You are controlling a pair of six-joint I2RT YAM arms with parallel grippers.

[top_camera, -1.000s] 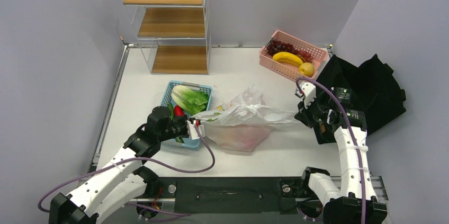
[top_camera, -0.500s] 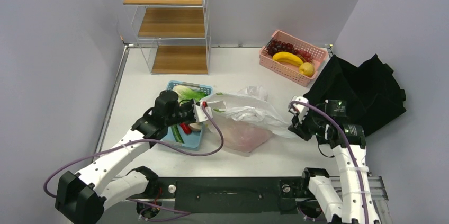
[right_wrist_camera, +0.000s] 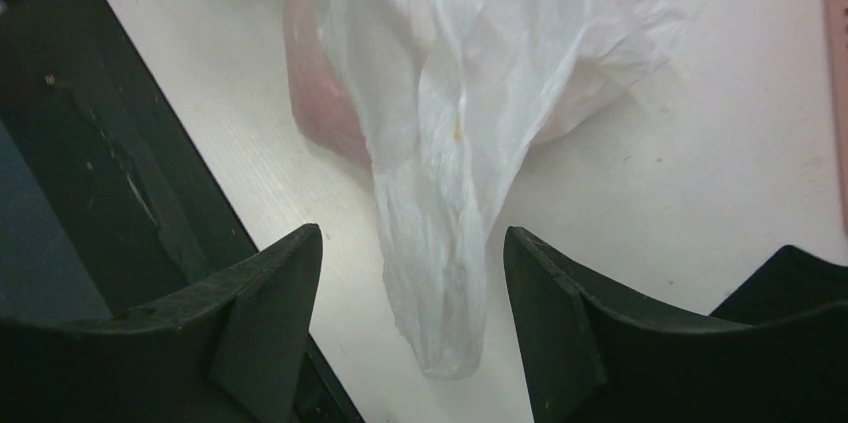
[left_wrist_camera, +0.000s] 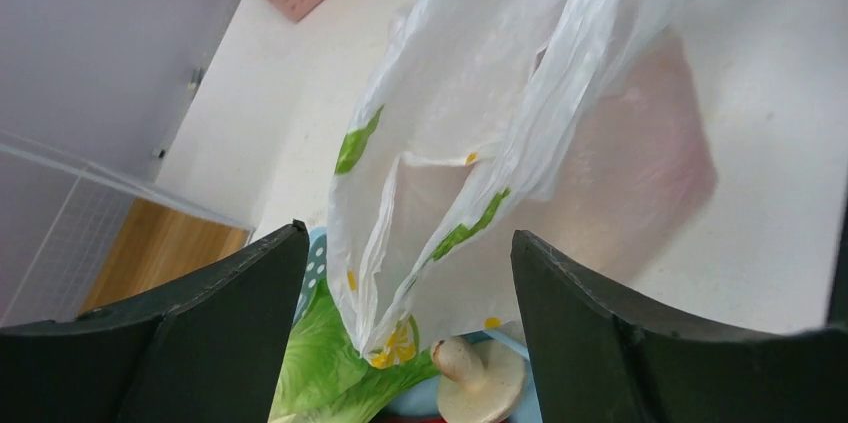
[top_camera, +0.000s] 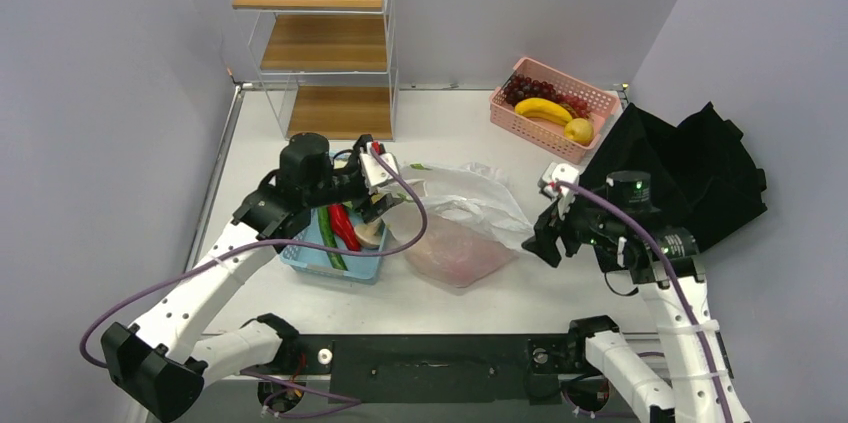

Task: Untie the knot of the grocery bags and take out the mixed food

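Observation:
The grocery bag [top_camera: 462, 228], thin white plastic with green and yellow prints, lies slumped mid-table. The mixed food shows only as a pinkish mass [top_camera: 452, 255] through the plastic. My left gripper [top_camera: 392, 191] hovers open at the bag's left end, over the blue basket. In the left wrist view a loose bag handle [left_wrist_camera: 400, 283] hangs between the spread jaws of the left gripper [left_wrist_camera: 410, 235], unpinched. My right gripper [top_camera: 543, 225] is open at the bag's right end. The other handle [right_wrist_camera: 435, 273] hangs loose in the air between the jaws of the right gripper [right_wrist_camera: 412, 235].
A blue basket [top_camera: 305, 261] under my left arm holds a cucumber [top_camera: 328, 233], red pepper [top_camera: 344, 227], mushroom [left_wrist_camera: 482, 375] and lettuce [left_wrist_camera: 325, 368]. A pink fruit basket [top_camera: 590, 101] sits far right, a black tote [top_camera: 695, 168] at the right edge, a wire shelf [top_camera: 318, 38] at the back.
Both grippers were shut on the bag's handles, stretching them apart. They have now opened and let go. The left arm has moved toward the far side, and the bag has gone slack.

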